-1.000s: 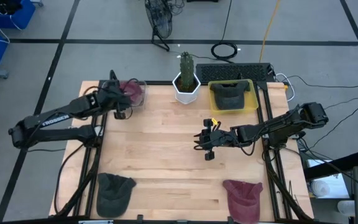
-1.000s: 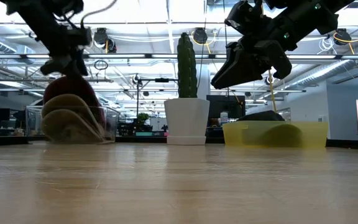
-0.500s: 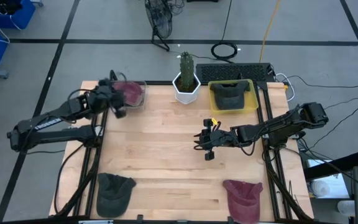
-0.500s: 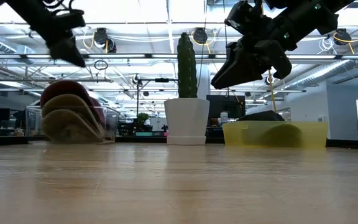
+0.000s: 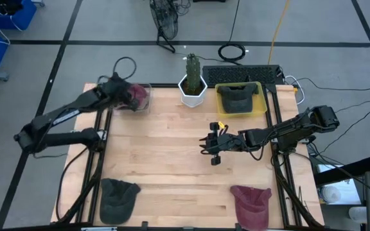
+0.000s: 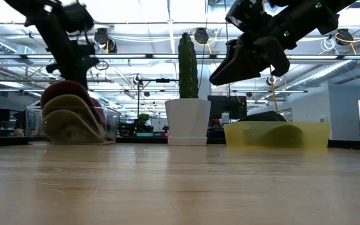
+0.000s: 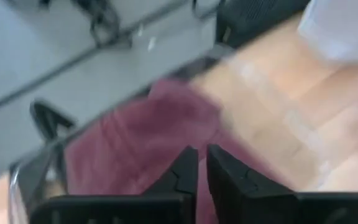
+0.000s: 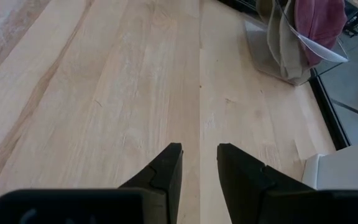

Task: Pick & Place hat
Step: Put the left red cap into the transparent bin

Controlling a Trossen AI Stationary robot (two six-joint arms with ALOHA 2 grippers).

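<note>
Left hand (image 7: 201,167) nearly closed, empty, above maroon hat (image 7: 135,146).

**Bystanders at the table's far edge**

A white pot (image 5: 192,92) holding a tall green cactus (image 5: 192,66) stands at the middle of the wooden table's (image 5: 172,167) far edge. Behind that edge, on the grey floor, lie a dark keyboard (image 5: 241,74), a coiled black cable (image 5: 231,51) and a yellow cord (image 5: 279,24). Blue bins (image 5: 4,16) sit on the floor well beyond the table's far left corner.
</note>
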